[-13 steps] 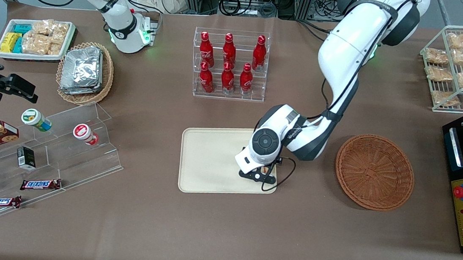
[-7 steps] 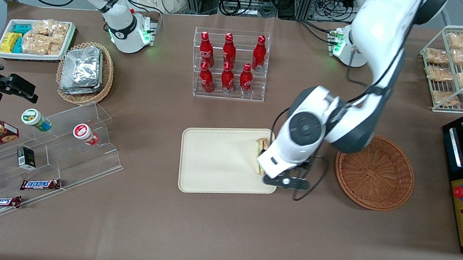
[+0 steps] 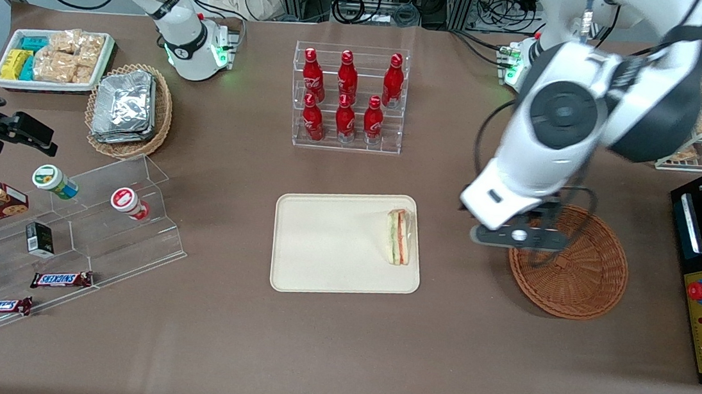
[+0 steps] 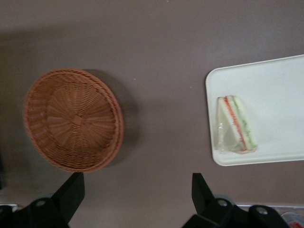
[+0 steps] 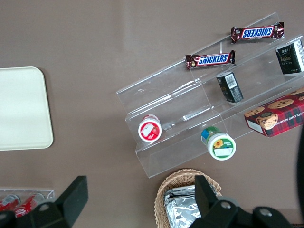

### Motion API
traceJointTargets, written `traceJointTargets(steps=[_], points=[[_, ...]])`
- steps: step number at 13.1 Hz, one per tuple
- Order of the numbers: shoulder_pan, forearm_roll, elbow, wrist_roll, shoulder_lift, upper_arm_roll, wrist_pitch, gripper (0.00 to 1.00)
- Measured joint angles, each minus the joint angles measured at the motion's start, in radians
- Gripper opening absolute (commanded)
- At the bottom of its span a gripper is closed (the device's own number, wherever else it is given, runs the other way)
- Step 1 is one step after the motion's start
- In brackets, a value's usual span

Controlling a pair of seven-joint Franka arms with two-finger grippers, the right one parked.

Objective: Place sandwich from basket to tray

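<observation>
- The sandwich point(image 3: 400, 236) lay on the tray point(image 3: 327, 246), close to the tray's edge that faced the basket point(image 3: 576, 270), with its layered cut face turned up.
- In the wrist view the sandwich point(image 4: 236, 124) sat near 1 corner of the tray point(image 4: 280, 90), its clear wrap showing along the side toward the tray's rim.
- The basket point(image 4: 72, 119) held nothing and stood on the brown table point(image 3: 336, 350), well apart from the tray, toward the working arm's end.
- The gripper point(image 3: 518, 237) hung high over the table, above the basket's rim on the side toward the tray.
- Its 2 fingers point(image 4: 71, 192) were spread wide apart, with bare table between them and nothing held.
- A clear rack of 6 red bottles point(image 3: 348, 97) stood farther from the front camera than the tray.
</observation>
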Motion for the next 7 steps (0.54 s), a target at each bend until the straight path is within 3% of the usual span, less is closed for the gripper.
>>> traceJointTargets(steps=[7], points=[[0.275, -0.001, -0.003, 0.336, -0.118, 0.005, -0.104, 1.0]])
